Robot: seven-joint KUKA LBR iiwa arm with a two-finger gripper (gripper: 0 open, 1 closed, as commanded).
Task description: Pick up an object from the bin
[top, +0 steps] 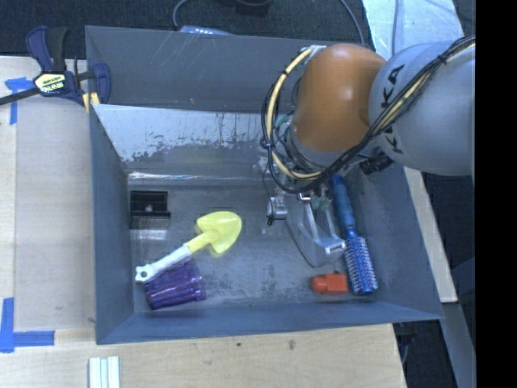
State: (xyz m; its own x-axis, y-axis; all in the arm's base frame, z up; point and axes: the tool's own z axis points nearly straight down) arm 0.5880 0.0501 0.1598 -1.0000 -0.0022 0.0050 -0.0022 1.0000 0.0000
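Observation:
My gripper (277, 209) hangs below the arm's orange cover over the middle of the bin floor, near the back wall. Nothing can be seen held in it. Just right of it lies a clear plastic piece (312, 234), and beside that a blue bottle brush (353, 245) with its bristled head toward the front right corner. A small red-orange piece (329, 284) lies by the brush head. To the gripper's left rests a yellow toy shovel (216, 231) with a white handle, its blade toward the gripper.
A purple ribbed cup (174, 286) lies on its side at the front left, under the shovel's handle end. A black block (149, 204) sits at the left near the back. The arm and its cables cover the bin's back right.

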